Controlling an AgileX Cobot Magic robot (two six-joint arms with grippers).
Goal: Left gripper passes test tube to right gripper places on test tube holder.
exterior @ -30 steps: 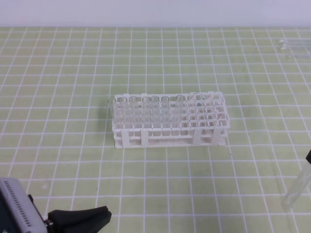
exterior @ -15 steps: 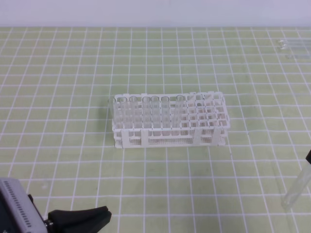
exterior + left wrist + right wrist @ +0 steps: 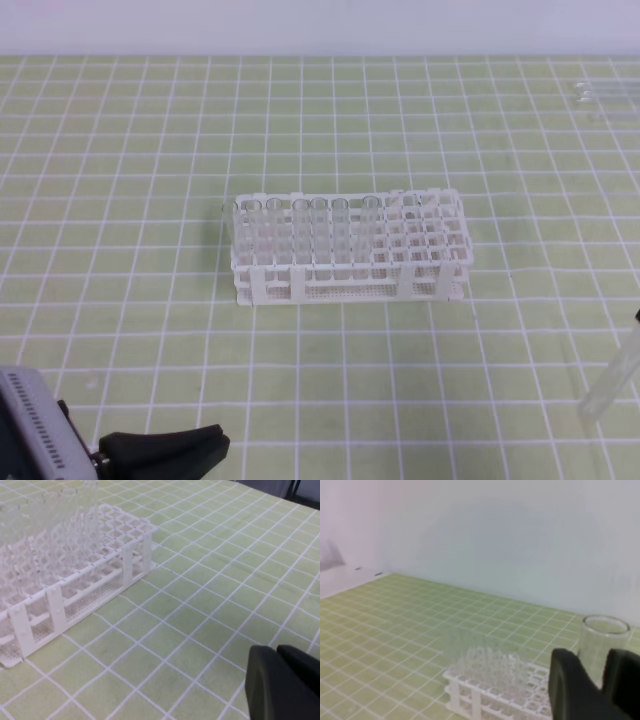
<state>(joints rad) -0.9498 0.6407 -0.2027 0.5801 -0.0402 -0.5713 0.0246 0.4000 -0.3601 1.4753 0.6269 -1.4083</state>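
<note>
The right gripper [image 3: 592, 677] has its two black jaws closed on the test tube [image 3: 603, 645], whose open rim stands up between them in the wrist view. In the high view the tube [image 3: 612, 384] hangs at about four o'clock from the test tube holder [image 3: 350, 282], well apart from it and slightly tilted, its rounded end down near the mat. That end-down hold suits a drop into one of the square holes. The gripper itself is all but out of the high view, only a dark sliver at the right edge.

The left gripper [image 3: 160, 448] sits at about seven o'clock from the rack, empty. Its jaws seem together, though the corner view is too cropped to be sure. The hand-over looks done; the carry to the rack remains.

The rack already holds several tubes in its left half, so the free holes on its right look like the natural target.
</note>
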